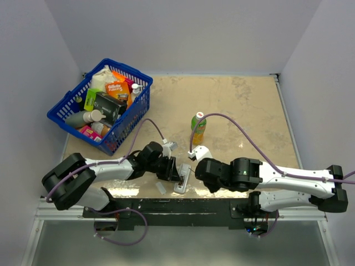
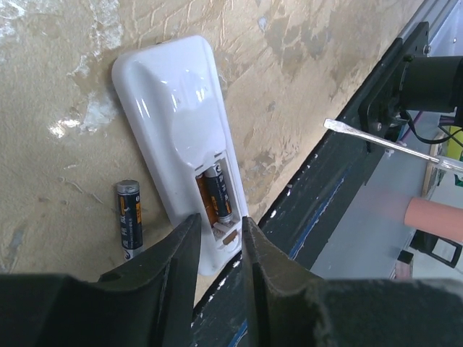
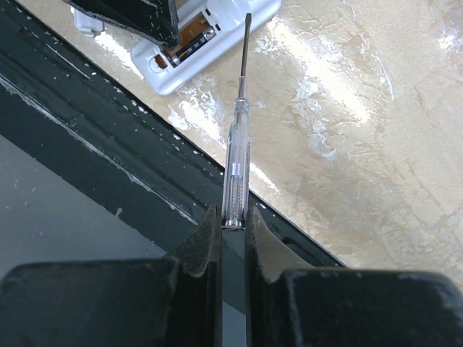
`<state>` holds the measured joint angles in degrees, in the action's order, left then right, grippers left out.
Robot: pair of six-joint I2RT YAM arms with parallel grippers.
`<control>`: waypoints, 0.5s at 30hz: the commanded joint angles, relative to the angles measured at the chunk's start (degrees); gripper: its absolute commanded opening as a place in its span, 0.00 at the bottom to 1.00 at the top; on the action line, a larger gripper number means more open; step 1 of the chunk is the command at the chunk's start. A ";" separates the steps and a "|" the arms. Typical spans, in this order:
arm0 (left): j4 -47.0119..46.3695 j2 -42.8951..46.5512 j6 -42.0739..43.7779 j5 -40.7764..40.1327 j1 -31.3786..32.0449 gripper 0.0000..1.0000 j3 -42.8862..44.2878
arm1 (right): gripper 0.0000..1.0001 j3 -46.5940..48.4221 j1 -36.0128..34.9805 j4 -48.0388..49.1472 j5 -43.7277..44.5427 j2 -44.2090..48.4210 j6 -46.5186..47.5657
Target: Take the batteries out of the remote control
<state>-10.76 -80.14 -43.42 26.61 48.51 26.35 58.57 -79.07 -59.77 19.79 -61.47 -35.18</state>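
Left wrist view shows the remote control (image 2: 177, 101) lying back side up on the desk (image 2: 325, 58), with its battery recess uncovered at the 6 o'clock end. A seated battery (image 2: 218, 192) lies in the right slot of the recess. A loose battery (image 2: 129, 217) lies on the desk just beside the remote, at its 9 o'clock side, not touching it. The left gripper (image 2: 221, 235) has its fingers (image 2: 173, 253) a little apart with nothing between them. The tips are over the recess end, and I cannot tell if they press it. In the right wrist view the right gripper (image 3: 233, 230) has its fingers closed firmly on the clear handle of a screwdriver (image 3: 237, 144). The thin tip points to 12 o'clock, close to the remote's edge. In the top external view the remote is at 6 o'clock of a green bottle (image 1: 198, 128), and a blue basket (image 1: 128, 121) stands at 10 o'clock on the desk.
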 commanded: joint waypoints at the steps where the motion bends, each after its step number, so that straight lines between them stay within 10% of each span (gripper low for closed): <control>1: -1.37 1.73 -1.67 -0.24 1.15 0.34 0.81 | 0.00 -0.03 0.23 0.70 1.57 1.09 -1.21; 15: 11.74 20.71 21.60 -5.80 0.62 0.52 7.41 | 0.00 0.23 0.23 8.61 -6.95 -0.84 3.10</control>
<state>-0.25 -65.36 -34.79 20.12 49.23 32.08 57.63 -79.07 -55.02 15.84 -61.80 -34.13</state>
